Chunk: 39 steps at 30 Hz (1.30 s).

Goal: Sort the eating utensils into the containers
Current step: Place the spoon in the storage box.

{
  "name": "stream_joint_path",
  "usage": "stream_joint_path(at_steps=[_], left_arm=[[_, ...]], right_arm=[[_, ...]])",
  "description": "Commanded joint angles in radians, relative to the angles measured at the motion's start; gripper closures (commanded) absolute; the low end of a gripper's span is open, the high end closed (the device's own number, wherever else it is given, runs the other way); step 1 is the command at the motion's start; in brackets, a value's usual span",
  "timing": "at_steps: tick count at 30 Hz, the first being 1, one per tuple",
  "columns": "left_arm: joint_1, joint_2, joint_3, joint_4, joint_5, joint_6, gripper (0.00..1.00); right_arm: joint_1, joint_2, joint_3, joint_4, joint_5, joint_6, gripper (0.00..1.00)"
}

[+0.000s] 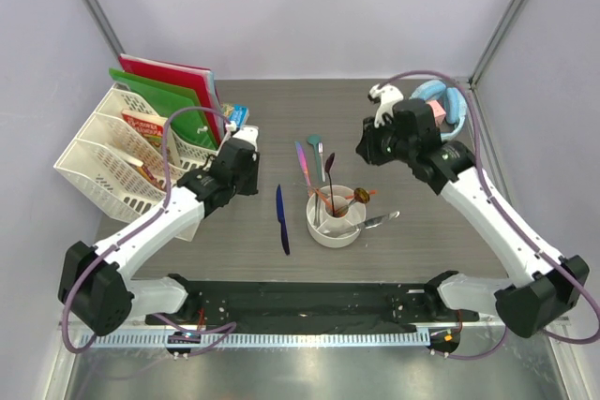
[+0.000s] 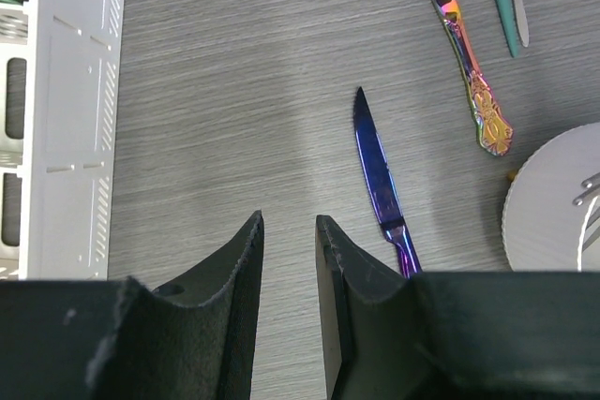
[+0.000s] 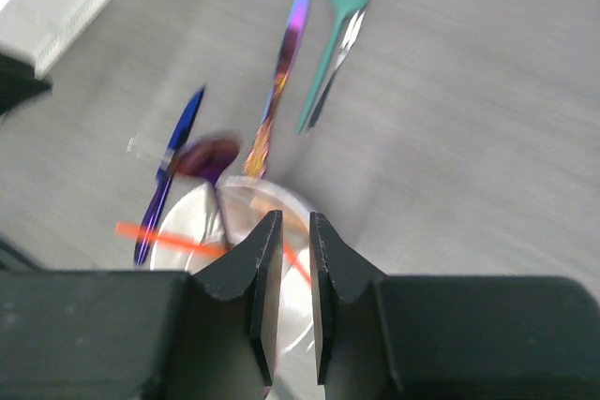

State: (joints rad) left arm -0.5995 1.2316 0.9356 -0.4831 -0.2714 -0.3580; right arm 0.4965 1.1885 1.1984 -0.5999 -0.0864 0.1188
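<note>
The grey table (image 1: 234,231) is carrying a lattice rack (image 1: 94,170), a white cup (image 1: 335,239), and a blue knife (image 1: 282,220), iridescent piece (image 1: 303,164) and teal spoon (image 1: 315,143).

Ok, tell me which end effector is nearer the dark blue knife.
Left. The left end effector hangs just beside the knife, toward the file rack; the right end effector is farther off, past the white cup on the knife's other side.

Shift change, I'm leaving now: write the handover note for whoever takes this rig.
Left tool: slightly open, empty, near the blue knife.
Right tool: slightly open, empty, hovering near the cup.
Done: purple spoon, orange pieces and one silver piece stand in the cup.
To do: blue knife, rainbow knife, teal spoon and silver piece lie on the table.
</note>
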Motion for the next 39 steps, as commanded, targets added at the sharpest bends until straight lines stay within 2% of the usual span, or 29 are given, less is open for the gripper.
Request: stream_joint_path(at_steps=[1, 5, 6, 11, 13, 14, 17, 18, 19, 24, 27, 29, 34, 36, 39], left_arm=[[0.004, 0.02, 0.063, 0.024, -0.005, 0.017, 0.71], [0.004, 0.031, 0.074, 0.012, 0.012, 0.028, 0.71], [0.004, 0.032, 0.081, 0.006, 0.012, 0.031, 0.71], [0.009, 0.035, 0.106, 0.012, 0.001, 0.031, 0.71], [0.032, 0.052, 0.15, 0.064, 0.079, 0.047, 0.67], [0.041, 0.078, 0.179, 0.073, 0.102, 0.051, 0.66], [0.073, 0.253, 0.391, 0.019, 0.233, 0.047, 0.66], [0.073, 0.361, 0.499, 0.0, 0.266, 0.048, 0.67], [0.072, 0.408, 0.547, -0.026, 0.379, 0.05, 0.68], [0.073, 0.598, 0.682, 0.063, 0.598, 0.036, 0.69], [0.075, 0.707, 0.77, 0.018, 0.805, 0.048, 0.7], [0.073, 0.743, 0.775, 0.014, 0.933, 0.051, 0.71], [0.073, 0.697, 0.671, 0.132, 1.004, 0.01, 0.73], [0.072, 0.712, 0.686, 0.112, 1.088, 0.002, 0.75], [0.063, 0.686, 0.672, 0.115, 1.109, -0.013, 0.77]], right_arm=[[-0.084, 0.149, 0.137, 0.078, -0.004, -0.041, 0.77], [-0.192, 0.396, 0.333, 0.106, -0.226, -0.071, 0.77], [-0.196, 0.493, 0.384, 0.074, -0.248, -0.082, 0.77], [-0.213, 0.693, 0.605, 0.054, -0.302, -0.053, 0.78], [-0.216, 0.727, 0.627, 0.045, -0.299, -0.038, 0.81], [-0.214, 0.721, 0.606, 0.046, -0.29, -0.034, 0.81], [-0.22, 0.654, 0.512, 0.067, -0.211, -0.015, 0.82], [-0.233, 0.633, 0.486, 0.077, -0.188, -0.001, 0.82], [-0.24, 0.607, 0.462, 0.084, -0.161, 0.007, 0.82], [-0.283, 0.481, 0.34, 0.109, -0.118, 0.013, 0.81], [-0.317, 0.432, 0.284, 0.107, -0.107, 0.007, 0.81], [-0.335, 0.412, 0.248, 0.107, -0.102, 0.005, 0.81], [-0.346, 0.387, 0.193, 0.118, -0.104, 0.005, 0.81], [-0.352, 0.385, 0.184, 0.121, -0.108, 0.012, 0.81], [-0.354, 0.388, 0.173, 0.127, -0.105, 0.013, 0.81]])
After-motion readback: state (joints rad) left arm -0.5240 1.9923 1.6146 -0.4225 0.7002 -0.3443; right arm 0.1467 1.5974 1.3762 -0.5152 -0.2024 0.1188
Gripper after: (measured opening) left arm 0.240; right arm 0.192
